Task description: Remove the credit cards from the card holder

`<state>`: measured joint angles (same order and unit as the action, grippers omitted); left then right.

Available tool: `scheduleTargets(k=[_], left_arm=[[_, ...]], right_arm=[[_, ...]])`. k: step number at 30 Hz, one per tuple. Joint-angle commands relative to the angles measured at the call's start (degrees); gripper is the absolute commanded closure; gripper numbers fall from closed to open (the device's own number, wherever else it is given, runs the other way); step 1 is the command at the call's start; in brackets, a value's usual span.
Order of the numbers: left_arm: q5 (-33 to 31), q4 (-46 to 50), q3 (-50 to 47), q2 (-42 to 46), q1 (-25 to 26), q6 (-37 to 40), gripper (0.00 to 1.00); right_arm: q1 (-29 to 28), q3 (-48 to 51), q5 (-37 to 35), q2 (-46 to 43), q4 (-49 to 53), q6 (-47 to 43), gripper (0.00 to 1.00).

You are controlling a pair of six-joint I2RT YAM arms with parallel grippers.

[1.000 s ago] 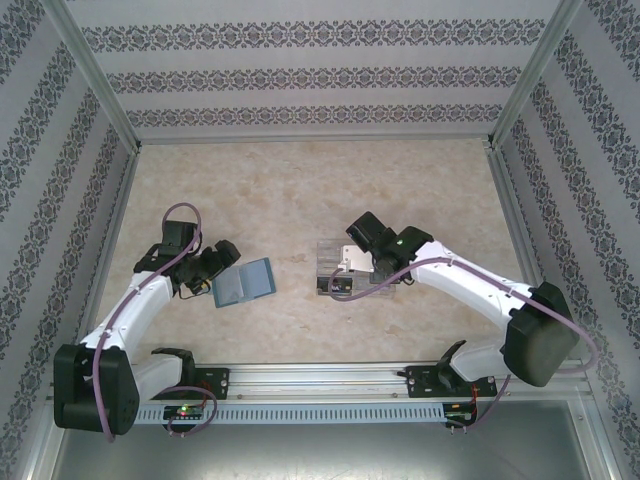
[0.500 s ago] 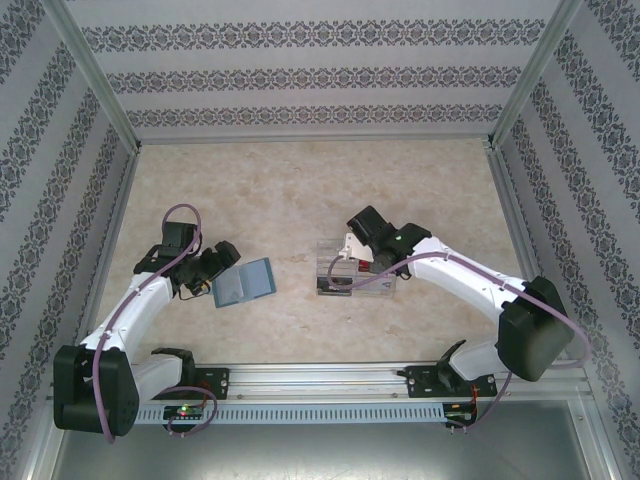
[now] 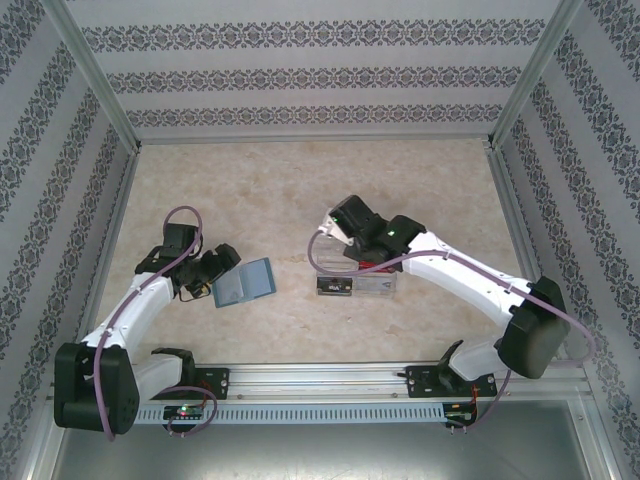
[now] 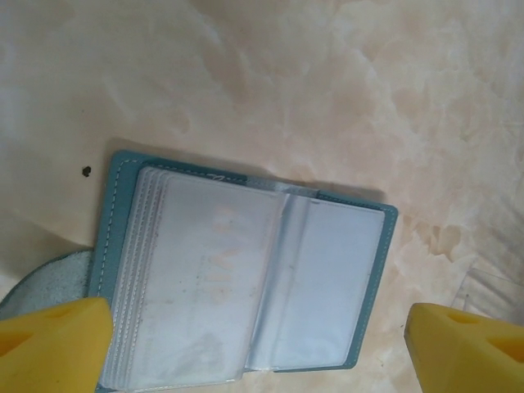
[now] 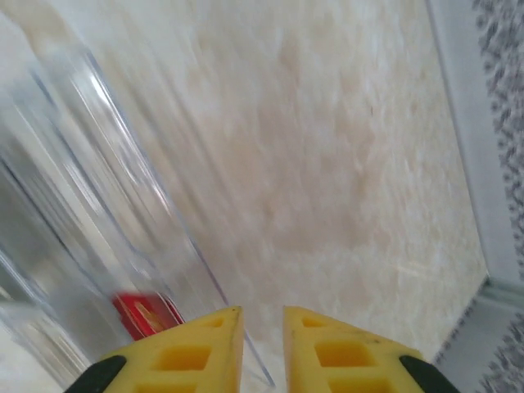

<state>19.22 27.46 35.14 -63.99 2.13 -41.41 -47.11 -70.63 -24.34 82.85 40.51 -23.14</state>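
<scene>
You have the card holder (image 4: 246, 278) lying open on the table (image 3: 300, 180), teal cover down and clear sleeves (image 4: 196, 278) fanned face-up. The left gripper (image 4: 262, 344) hangs over the holder with its jaws released wide: one yellow fingertip (image 4: 57, 340) sits at the holder's lower left corner, the other stands clear of its right edge. Neither touches the holder. The sleeves read pale and cloudy, so you cannot tell whether credit cards sit inside them. A dark speck (image 4: 86, 171) lies on the table just off the holder's upper left corner. A clear box (image 3: 358, 283) stands to the right of the holder, apart from it, with a red item (image 5: 147, 313) inside. The right gripper (image 5: 262, 327) is also right of the holder, above the middle of the box's far edge. Its jaws are drawn almost together, with a thin slit between them and nothing in it. That wrist view is blurred.
</scene>
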Motion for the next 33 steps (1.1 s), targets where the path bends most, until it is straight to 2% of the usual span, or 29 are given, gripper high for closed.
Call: scheduleTargets(k=[1, 4, 7, 13, 15, 21, 33], left_arm=[[0.0, 1.7, -0.9, -0.8, -0.6, -0.7, 0.09], [1.2, 1.3, -1.4, -0.4, -0.6, -1.0, 0.13], [2.6, 0.6, -2.0, -0.1, -0.5, -1.6, 0.19], [4.6, -0.7, -2.8, 0.1, -0.5, -2.3, 0.28], [5.3, -1.3, -3.1, -0.2, -0.5, -2.4, 0.29], [5.9, -2.5, -3.7, -2.1, -0.5, -2.2, 0.33], [6.0, -4.8, -3.8, -6.9, -0.4, -1.3, 0.33]], right_arm=[[-2.7, -6.6, 4.1, 5.1, 1.3, 15.5, 0.89], [-3.4, -12.3, 9.8, 11.1, 3.0, 27.0, 1.00], [-3.9, -16.5, 15.7, 16.3, 3.0, 35.5, 1.00], [-5.3, -17.0, 24.7, 21.4, -5.1, 44.4, 1.00], [-5.4, -17.7, 27.3, 23.9, -5.7, 47.4, 1.00], [-6.1, -19.2, 30.2, 30.0, -6.8, 50.6, 1.00], [-6.7, -22.5, 33.9, 39.1, -7.2, 53.4, 0.99]])
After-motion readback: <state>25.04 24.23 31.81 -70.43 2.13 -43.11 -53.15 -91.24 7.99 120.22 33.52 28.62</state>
